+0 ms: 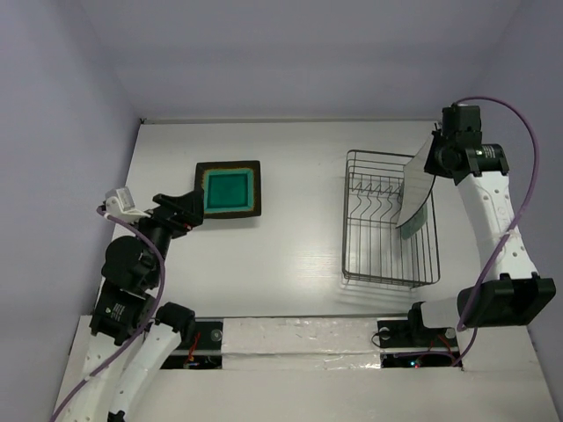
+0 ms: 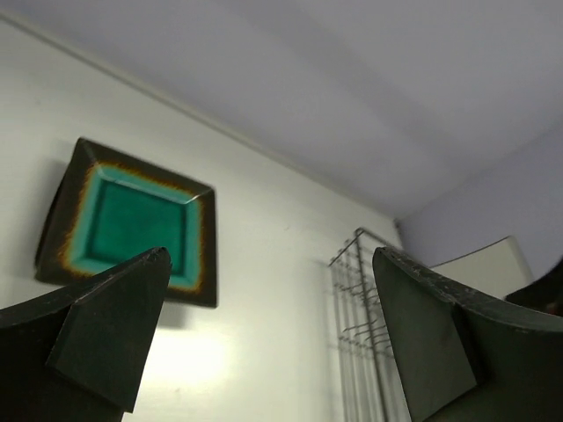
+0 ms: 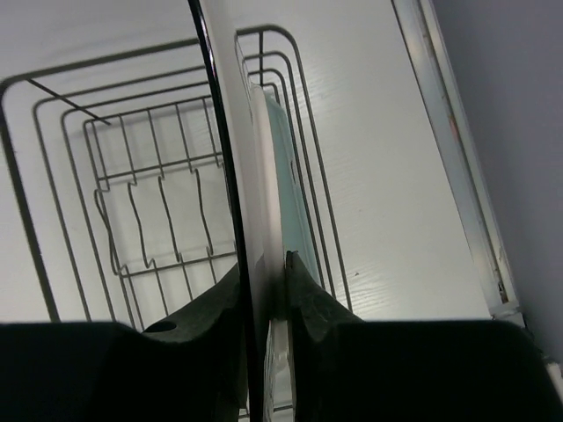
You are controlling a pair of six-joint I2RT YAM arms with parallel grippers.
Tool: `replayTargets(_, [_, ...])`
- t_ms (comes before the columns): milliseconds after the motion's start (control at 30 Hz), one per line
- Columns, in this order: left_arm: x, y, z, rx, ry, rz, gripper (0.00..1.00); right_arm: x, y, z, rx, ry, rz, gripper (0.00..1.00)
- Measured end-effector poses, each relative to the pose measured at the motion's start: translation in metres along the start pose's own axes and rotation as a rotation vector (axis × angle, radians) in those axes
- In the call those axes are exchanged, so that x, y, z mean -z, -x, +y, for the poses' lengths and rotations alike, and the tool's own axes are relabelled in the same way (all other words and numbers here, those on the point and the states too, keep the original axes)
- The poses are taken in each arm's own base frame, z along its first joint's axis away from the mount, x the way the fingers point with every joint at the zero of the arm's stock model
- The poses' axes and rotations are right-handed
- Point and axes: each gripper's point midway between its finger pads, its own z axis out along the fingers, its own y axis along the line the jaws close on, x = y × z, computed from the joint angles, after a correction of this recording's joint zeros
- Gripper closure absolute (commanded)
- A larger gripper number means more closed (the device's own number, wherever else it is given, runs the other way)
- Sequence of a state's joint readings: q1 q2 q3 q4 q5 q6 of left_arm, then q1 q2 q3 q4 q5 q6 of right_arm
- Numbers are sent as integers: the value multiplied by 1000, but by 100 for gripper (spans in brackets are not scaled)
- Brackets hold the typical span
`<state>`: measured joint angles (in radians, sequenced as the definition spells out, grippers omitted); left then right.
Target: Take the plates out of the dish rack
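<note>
Overhead, the right gripper [image 1: 433,156] is clenched on the upper edge of a white plate [image 1: 412,189], which hangs tilted over the right side of the dish rack [image 1: 369,255]. A pale green plate [image 3: 286,176] stands just behind it; from the wrist view it is hard to tell whether the fingers pinch that one too. The teal plate [image 1: 228,191] (dark rim, green centre) lies flat on the table [image 1: 290,264], well left of the rack. The left gripper [image 1: 187,209] is spread wide and empty just beside its near-left corner.

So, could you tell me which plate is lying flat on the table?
The teal plate, left of the dish rack; the white plate is held on edge in the right hand.
</note>
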<state>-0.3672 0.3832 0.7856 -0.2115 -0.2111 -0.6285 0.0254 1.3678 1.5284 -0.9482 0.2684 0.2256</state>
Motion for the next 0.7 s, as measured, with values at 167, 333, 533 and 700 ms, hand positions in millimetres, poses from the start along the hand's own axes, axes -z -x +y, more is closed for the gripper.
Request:
replayTargets(167, [2, -23, 23, -89, 47, 61, 1, 31, 28, 6, -51, 74, -88, 100])
replayTargets(333, [3, -28, 29, -134, 51, 69, 1, 79, 49, 18, -103, 204, -195, 100])
replayTargets(533, [1, -46, 44, -162, 78, 109, 1, 127, 47, 41, -171, 390, -263, 100])
replayTargets(700, [3, -44, 43, -163, 69, 96, 1, 141, 23, 114, -204, 636, -250, 100])
